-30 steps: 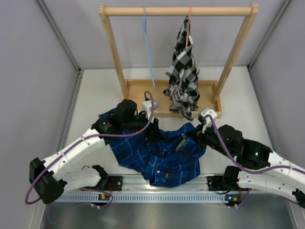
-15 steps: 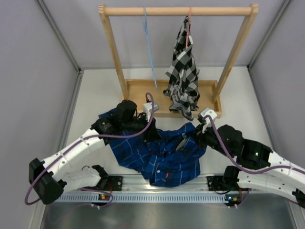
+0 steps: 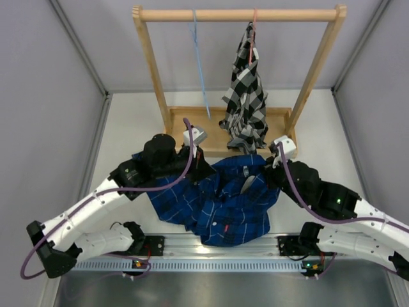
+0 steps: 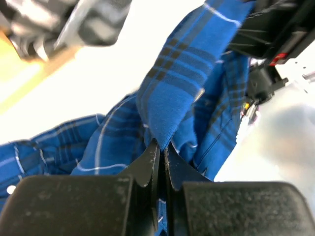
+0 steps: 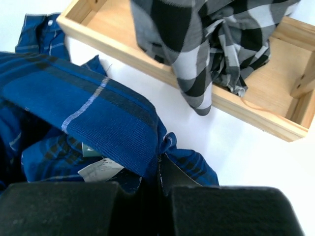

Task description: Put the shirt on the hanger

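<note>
Shirt (image 4: 172,98) — pinched in both jaws.

Lab test cell: grey partition walls (image 3: 45,96), alu rail (image 3: 217,261) w/ arm bases (image 3: 137,243).

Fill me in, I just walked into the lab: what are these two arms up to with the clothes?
Both arms are handling the dark blue plaid shirt. The left gripper and the right gripper are each shut on a pinched fold of it, while most of it lies bunched on the table. The light blue hanger hangs bare on the wooden rack, beside a checked shirt. The blue shirt is not yet on its hanger.
</note>
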Tool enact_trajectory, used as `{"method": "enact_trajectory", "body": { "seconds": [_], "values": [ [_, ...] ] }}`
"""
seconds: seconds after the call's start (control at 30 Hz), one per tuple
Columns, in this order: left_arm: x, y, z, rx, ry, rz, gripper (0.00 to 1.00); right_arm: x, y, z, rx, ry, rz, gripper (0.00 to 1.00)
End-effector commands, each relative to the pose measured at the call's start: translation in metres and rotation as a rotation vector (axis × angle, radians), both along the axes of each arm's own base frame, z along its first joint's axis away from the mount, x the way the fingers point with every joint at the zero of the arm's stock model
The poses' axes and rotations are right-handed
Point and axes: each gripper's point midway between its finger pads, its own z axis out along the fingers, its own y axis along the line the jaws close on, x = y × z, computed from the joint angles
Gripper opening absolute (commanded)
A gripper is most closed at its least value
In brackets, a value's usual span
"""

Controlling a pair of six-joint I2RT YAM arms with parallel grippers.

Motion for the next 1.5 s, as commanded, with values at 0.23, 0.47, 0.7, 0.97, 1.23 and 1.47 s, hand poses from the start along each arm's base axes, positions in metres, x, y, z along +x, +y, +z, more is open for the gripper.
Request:
{"method": "enact_trajectory", "body": {
  "seconds": [0.23, 0.47, 0.7, 0.97, 1.23, 1.47],
  "values": [
    [-0.011, -0.033, 0.012, 0.12, -0.241, 0.257, 0.1, 0.005, -0.009, 0.046, 0.103, -0.043, -0.051, 0.0],
    [-0.005, -0.036, 0.0, 0.137, -0.227, 0.312, 0.46, 0.014, -0.026, 0.034, 0.064, -0.036, -0.145, 0.0],
    [0.0, -0.011, -0.008, 0.124, -0.222, 0.387, 0.52, 0.021, -0.025, 0.025, 0.042, -0.002, -0.166, 0.0],
    [-0.012, -0.013, -0.039, 0.055, -0.146, 0.277, 0.54, 0.019, -0.014, 0.02, 0.037, 0.026, -0.115, 0.0],
    [-0.023, -0.018, -0.042, -0.078, -0.087, 0.091, 0.57, 0.012, 0.0, 0.024, 0.067, 0.02, -0.021, 0.0],
    [-0.033, -0.015, -0.049, -0.054, -0.069, 0.051, 0.35, 0.015, -0.009, 0.033, 0.062, -0.016, -0.044, 0.0]
  ]
}}
